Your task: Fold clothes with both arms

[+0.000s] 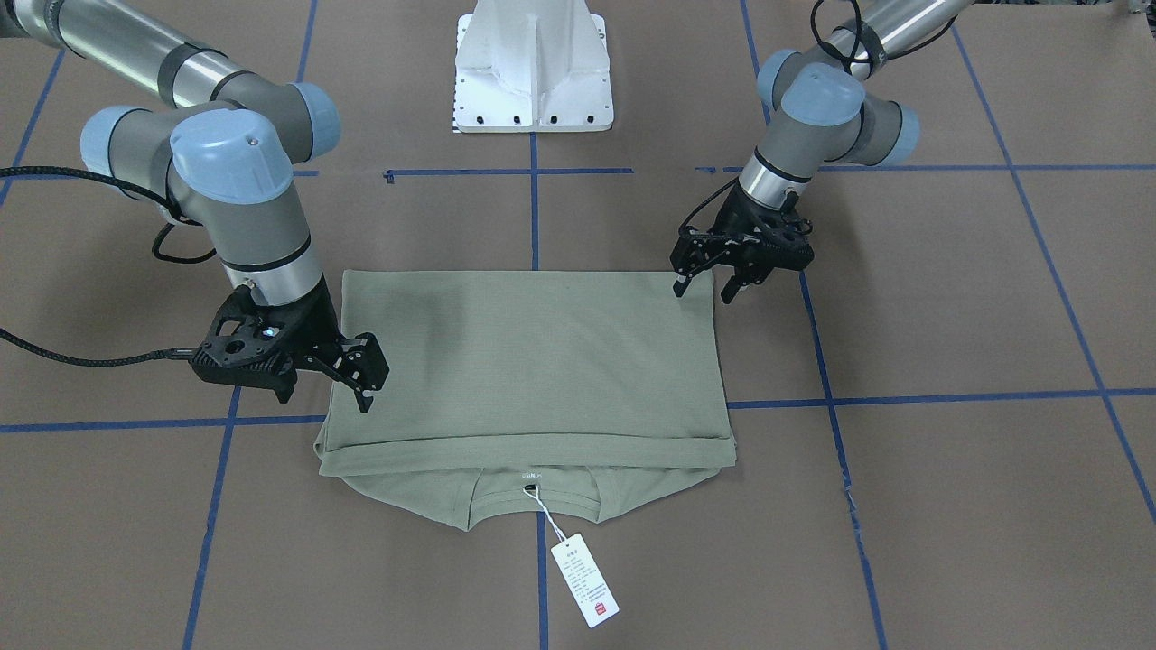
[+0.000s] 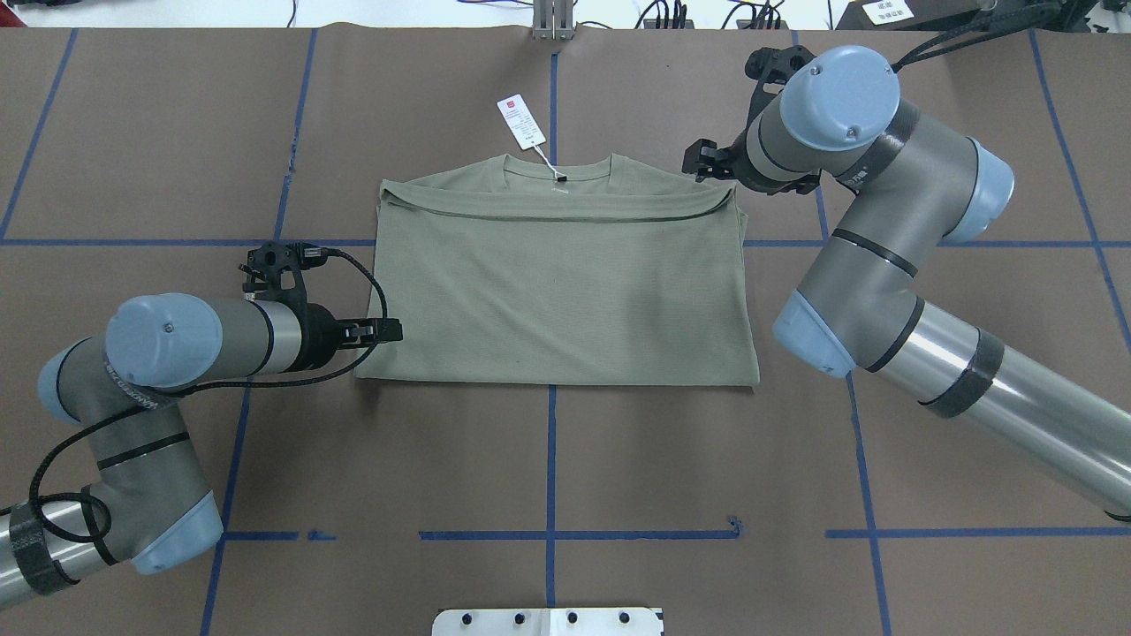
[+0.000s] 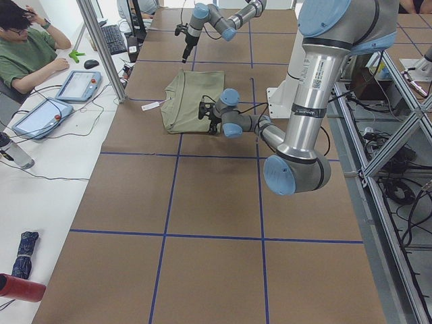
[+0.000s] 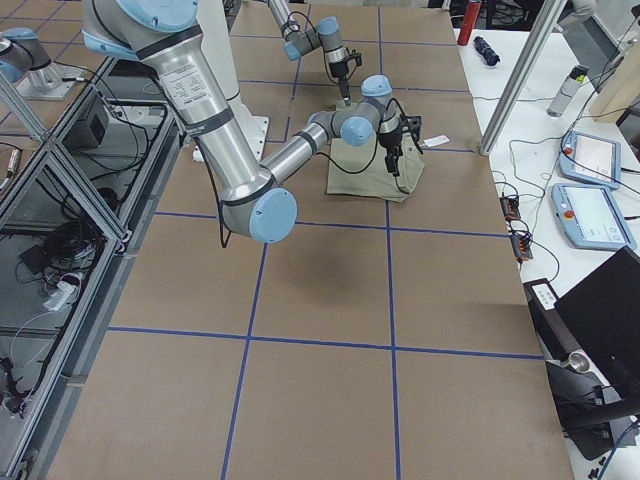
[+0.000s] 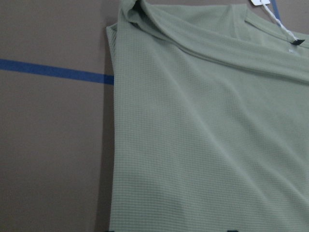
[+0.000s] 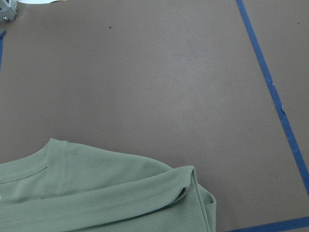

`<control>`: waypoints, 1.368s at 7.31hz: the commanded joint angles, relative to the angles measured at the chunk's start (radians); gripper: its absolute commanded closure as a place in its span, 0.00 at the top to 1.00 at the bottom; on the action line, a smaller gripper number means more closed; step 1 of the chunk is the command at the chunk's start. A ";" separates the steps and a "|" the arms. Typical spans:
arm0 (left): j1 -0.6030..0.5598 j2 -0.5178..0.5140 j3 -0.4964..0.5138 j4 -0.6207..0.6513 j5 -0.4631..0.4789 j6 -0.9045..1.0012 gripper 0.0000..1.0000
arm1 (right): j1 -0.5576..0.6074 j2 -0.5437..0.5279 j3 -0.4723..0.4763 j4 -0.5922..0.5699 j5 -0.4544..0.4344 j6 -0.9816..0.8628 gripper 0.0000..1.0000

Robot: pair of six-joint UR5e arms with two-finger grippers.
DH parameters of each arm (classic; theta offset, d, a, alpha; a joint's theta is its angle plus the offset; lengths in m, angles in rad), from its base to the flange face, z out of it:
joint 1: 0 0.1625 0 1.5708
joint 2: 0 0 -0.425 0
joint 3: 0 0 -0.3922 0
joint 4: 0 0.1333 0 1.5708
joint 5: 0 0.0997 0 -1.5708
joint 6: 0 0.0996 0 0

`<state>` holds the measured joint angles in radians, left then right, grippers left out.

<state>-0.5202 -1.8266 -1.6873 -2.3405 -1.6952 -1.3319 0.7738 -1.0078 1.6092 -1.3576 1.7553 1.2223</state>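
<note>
Both left gripper (image 1: 703, 291) and right gripper (image 1: 325, 397) hang released, empty, by the folded shirt (image 1: 533, 361)

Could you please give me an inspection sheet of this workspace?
Surface: brown table, blue tape grid.
Job's things: green shirt folded to a rectangle, collar and hang tag at the far edge.
Clutter: nothing seen by the shirt.
Grippers: left gripper open at the shirt's near corner; right gripper open at its far corner.
Cables: black cable hangs off the right arm, apart from the shirt.
Surroundings: white pedestal; seated operator at a side desk.
</note>
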 commanded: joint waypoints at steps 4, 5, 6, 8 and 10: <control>0.045 0.003 -0.006 0.000 0.015 -0.003 0.60 | -0.007 0.000 -0.003 0.000 -0.002 0.000 1.00; 0.048 0.003 -0.006 0.000 0.015 -0.003 0.60 | -0.007 -0.002 -0.003 0.000 -0.002 0.000 1.00; 0.055 0.003 -0.006 0.001 0.035 -0.006 0.51 | -0.008 0.000 -0.002 0.000 -0.002 0.000 1.00; 0.060 0.016 -0.008 0.001 0.054 -0.003 0.00 | -0.010 -0.002 0.000 0.000 -0.002 0.000 1.00; 0.059 0.105 -0.095 0.004 0.051 0.023 0.00 | -0.011 -0.002 -0.002 0.000 -0.002 0.000 1.00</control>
<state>-0.4618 -1.7820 -1.7274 -2.3386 -1.6420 -1.3253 0.7637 -1.0093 1.6081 -1.3576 1.7534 1.2226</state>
